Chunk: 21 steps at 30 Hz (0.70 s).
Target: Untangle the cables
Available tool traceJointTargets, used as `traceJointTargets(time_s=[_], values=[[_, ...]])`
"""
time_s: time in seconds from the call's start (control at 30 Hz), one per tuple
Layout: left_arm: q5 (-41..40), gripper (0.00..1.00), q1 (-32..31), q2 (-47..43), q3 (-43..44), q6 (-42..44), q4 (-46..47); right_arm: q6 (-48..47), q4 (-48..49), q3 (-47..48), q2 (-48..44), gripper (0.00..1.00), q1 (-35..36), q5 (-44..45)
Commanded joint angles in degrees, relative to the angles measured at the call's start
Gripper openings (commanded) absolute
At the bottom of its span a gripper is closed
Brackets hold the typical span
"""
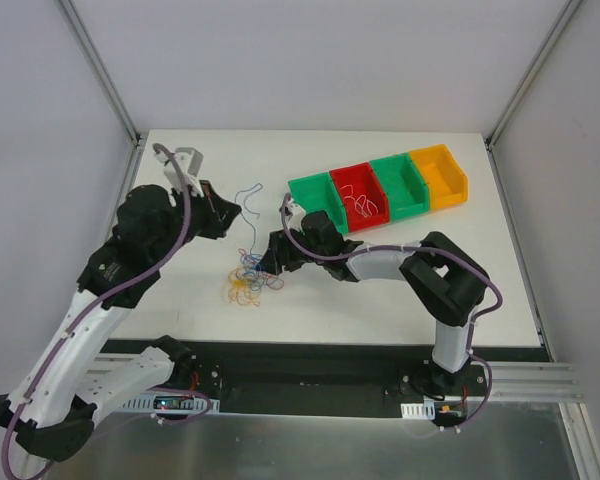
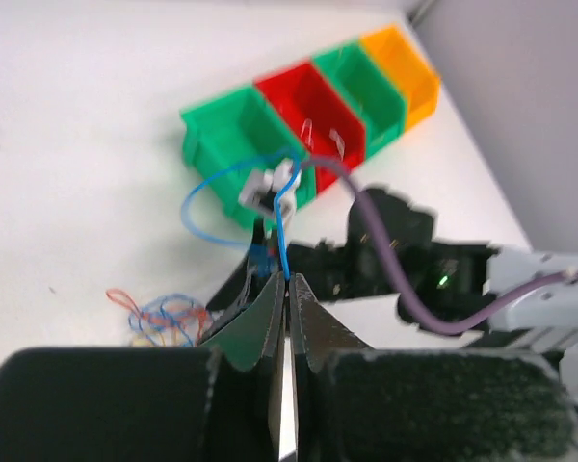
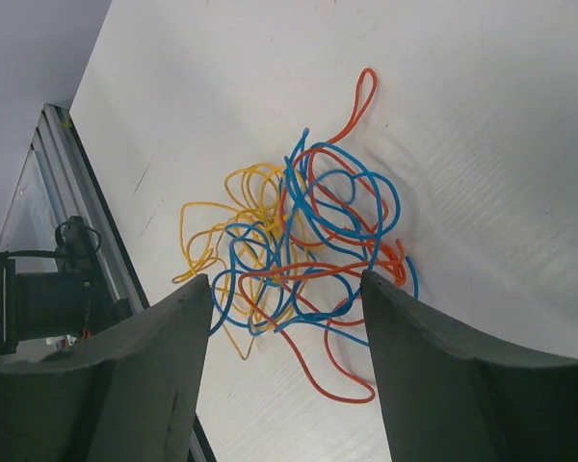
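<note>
Left gripper point(image 2: 287, 289) is pressed together, pinching one blue cable point(image 2: 282, 245) that rises in a loop from the tangle. Right gripper point(image 3: 284, 279) is spread wide, and the remaining cables point(image 3: 308, 231), blue, red and yellow, lie knotted on the white table point(image 3: 462, 115) between its fingers. Coloured bins point(image 1: 310, 185) stand nearby.

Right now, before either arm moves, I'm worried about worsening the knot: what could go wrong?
1. The left gripper pinches a blue cable that seems to run into the tangle. The right gripper is open, so pulling may drag or tighten the whole bunch.
2. That cable sits at the very fingertips and could slip out.
3. Closing the right gripper would likely catch several colours of the tangle together.
</note>
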Motion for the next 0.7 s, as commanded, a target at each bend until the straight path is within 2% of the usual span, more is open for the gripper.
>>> traceJointTargets(time_s=[0.0, 0.23, 0.43, 0.53, 0.67], values=[[-6.1, 0.00, 0.0, -1.9, 11.0, -0.4, -2.8, 1.6, -0.3, 3.6, 0.9, 0.65, 1.0, 0.8], [-7.0, 0.00, 0.0, 0.2, 26.0, 1.7, -3.4, 1.0, -1.0, 3.5, 0.3, 0.65, 1.1, 1.7], [-4.7, 0.00, 0.0, 2.5, 33.0, 0.8, -3.3, -3.1, -1.6, 1.0, -4.8, 0.68, 0.9, 3.1], [-3.1, 0.00, 0.0, 3.2, 32.8, -0.8, -3.3, -7.2, -1.7, -2.8, -12.5, 0.71, 0.9, 6.7], [2.9, 0.00, -0.1, 3.3, 28.8, -4.5, -2.4, -9.6, -3.8, -9.9, -27.1, 0.77, 0.4, 12.7]])
